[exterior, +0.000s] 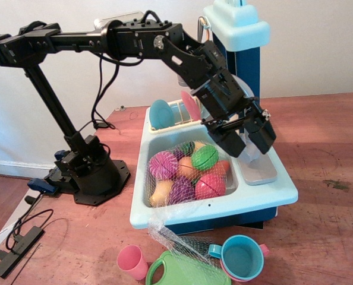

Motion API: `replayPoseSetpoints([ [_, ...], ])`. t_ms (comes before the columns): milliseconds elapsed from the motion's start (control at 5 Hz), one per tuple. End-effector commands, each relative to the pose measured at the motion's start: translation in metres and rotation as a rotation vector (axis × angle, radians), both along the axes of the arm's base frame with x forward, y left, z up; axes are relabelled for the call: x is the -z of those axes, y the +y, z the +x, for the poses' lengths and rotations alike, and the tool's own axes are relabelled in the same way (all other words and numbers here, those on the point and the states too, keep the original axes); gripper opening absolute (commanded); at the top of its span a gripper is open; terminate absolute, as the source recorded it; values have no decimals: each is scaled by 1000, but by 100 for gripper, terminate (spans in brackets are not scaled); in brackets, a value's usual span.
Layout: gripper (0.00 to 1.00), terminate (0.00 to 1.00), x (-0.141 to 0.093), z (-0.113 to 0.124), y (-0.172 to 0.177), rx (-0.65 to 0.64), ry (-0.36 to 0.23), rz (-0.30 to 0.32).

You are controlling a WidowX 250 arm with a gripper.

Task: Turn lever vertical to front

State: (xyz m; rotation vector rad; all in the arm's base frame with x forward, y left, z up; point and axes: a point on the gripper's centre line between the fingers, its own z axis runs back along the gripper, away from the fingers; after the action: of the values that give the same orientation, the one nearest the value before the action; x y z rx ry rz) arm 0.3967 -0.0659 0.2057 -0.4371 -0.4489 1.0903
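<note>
The grey toy faucet (257,168) stands on the right side of the light-blue toy sink (283,193). Its curved spout (245,90) rises behind my arm. My black gripper (248,139) has come down over the faucet's upright column. Its two fingers (229,141) stand apart, one on each side of the column. A small grey piece (248,149) shows between them; I cannot tell whether it is the lever or the column. The rest of the lever is hidden by the gripper. I cannot see whether the fingers touch it.
A net bag of toy vegetables (188,172) fills the sink basin. A blue plate (160,113) and a pink plate (190,104) stand in the rack behind. A pink cup (132,262), green jug (179,270) and blue cup (242,256) lie in front. The arm's base (87,172) is at the left.
</note>
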Motion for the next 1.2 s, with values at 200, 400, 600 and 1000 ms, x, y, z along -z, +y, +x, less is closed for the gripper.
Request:
replayPoseSetpoints([
  [200,100,0,-13,11,18,-46,-83,27],
  [400,100,0,-10,9,30,-86,-73,36],
  [600,100,0,-2,9,39,-133,-61,44],
  [1000,100,0,11,35,46,-122,-41,45],
])
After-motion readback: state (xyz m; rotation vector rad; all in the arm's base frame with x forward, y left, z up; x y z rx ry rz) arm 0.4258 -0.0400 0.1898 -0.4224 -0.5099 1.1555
